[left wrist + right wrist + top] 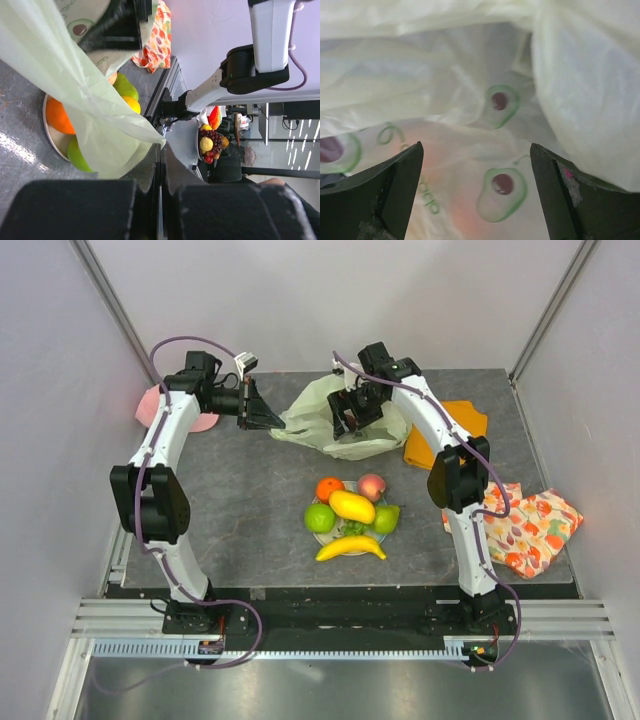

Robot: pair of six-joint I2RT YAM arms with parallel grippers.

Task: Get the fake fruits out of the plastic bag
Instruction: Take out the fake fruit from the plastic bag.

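Note:
The pale yellow-green plastic bag (325,418) lies crumpled at the back of the table. My left gripper (262,418) is shut on its left edge; in the left wrist view the jaws (162,150) pinch the bag film (75,90). My right gripper (350,415) hangs open over the bag's mouth, and its wide-apart fingers (476,165) frame avocado-printed film (502,192) with an orange-pink blur behind it. Several fake fruits sit on the plate (322,536): orange (329,489), peach (372,486), mango (352,506), green apple (319,517), pear (387,518), banana (350,548).
An orange cloth (445,435) lies behind the right arm, partly under the bag. A leaf-patterned cloth (530,525) is at the right edge. A pink cap (160,408) sits at the far left behind the left arm. Walls close in the table on three sides.

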